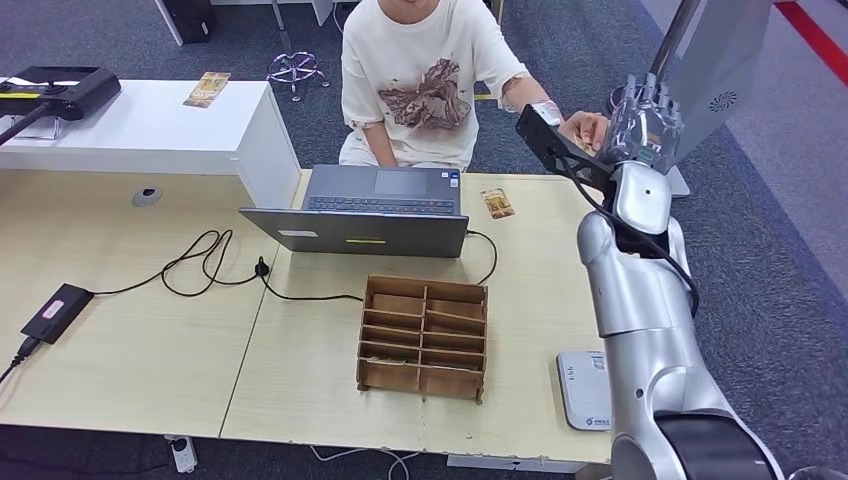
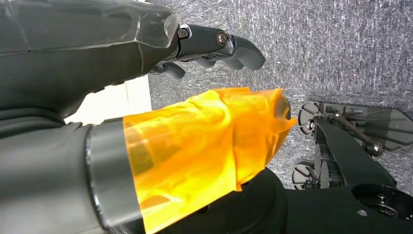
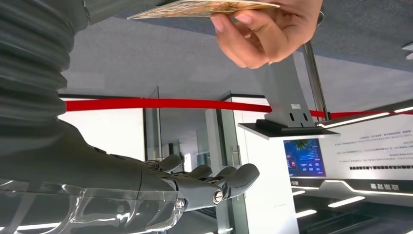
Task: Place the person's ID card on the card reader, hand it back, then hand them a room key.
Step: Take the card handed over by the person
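Observation:
My right hand is raised toward the person seated behind the desk. In the right wrist view its dark fingers stretch out flat with nothing in them. The person's hand pinches a patterned card just beyond my thumb side, apart from my fingers. The white card reader lies at the desk's near right edge beside my arm. Another patterned card lies on the desk right of the laptop. My left hand hangs over grey carpet and holds nothing; its thumb is wrapped in orange film.
A grey laptop stands open mid-desk with a wooden compartment box in front of it. Black cables and a power brick lie to the left. A white side table carries a card and a black device.

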Robot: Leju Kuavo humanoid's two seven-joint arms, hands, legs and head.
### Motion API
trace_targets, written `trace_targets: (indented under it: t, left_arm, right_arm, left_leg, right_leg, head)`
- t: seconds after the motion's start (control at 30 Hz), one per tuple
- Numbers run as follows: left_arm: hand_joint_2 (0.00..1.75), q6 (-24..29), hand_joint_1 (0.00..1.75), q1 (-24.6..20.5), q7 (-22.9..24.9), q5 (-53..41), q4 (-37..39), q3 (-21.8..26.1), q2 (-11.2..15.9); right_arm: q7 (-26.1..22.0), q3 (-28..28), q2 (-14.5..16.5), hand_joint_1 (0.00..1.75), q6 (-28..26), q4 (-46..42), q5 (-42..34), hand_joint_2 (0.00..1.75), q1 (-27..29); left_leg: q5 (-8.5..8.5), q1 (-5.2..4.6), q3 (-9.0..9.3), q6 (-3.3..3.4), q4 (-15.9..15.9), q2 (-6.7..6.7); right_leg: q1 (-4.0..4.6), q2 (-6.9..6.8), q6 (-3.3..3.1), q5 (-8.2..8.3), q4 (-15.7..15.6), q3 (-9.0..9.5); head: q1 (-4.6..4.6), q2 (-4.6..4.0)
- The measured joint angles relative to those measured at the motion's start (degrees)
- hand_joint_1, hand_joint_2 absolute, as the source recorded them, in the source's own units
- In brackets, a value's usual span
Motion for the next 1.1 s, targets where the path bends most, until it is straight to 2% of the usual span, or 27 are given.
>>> trace_targets:
  t: [0.1, 0.13, 0.2, 0.9, 1.1]
  left_arm:
    - [0.00, 0.00, 0.00, 0.00, 0.00, 0.07, 0.00, 0.00, 0.00]
    - [0.00, 0.00, 0.00, 0.00, 0.00, 0.09, 0.00, 0.00, 0.00]
    - [0.00, 0.00, 0.00, 0.00, 0.00, 0.11, 0.00, 0.00, 0.00]
    - [0.00, -0.69, 0.00, -0.02, -0.81, 0.90, 0.00, 0.00, -0.04]
    - [0.00, -0.48, 0.00, -0.02, -0.81, 1.22, 0.00, 0.01, -0.05]
  right_arm:
    - [-0.32, -0.72, 0.08, 1.43, -0.05, 0.44, 0.06, 1.75, 0.00]
    - [-0.44, -0.92, 0.16, 1.70, -0.05, 0.50, 0.07, 1.75, 0.00]
    - [-0.75, -1.30, 0.33, 1.75, -0.05, 0.52, 0.09, 1.75, 0.00]
    - [-2.90, -3.13, 1.23, 1.75, -0.30, -0.02, 0.14, 1.75, 0.03]
    - [-4.76, -3.62, 1.97, 1.75, -1.18, -1.40, -1.37, 1.75, 0.19]
  left_leg:
    - [0.00, 0.00, 0.00, 0.00, 0.00, 0.00]
    - [0.00, 0.00, 0.00, 0.00, 0.00, 0.00]
    - [0.00, 0.00, 0.00, 0.00, 0.00, 0.00]
    - [0.00, 0.00, 0.01, 0.00, 0.00, 0.00]
    - [0.00, 0.00, 0.01, 0.00, 0.00, 0.00]
  right_leg:
    - [0.00, 0.00, 0.00, 0.00, 0.00, 0.00]
    - [0.00, 0.00, 0.00, 0.00, 0.00, 0.00]
    - [0.00, 0.00, 0.00, 0.00, 0.00, 0.00]
    - [0.00, 0.00, 0.00, 0.00, 0.00, 0.00]
    - [0.00, 0.01, 0.00, 0.00, 0.00, -0.01]
  head:
    - [0.00, 0.00]
    - [0.01, 0.00]
    - [0.01, -0.01]
    - [0.00, -0.01]
    - [0.00, -0.01]
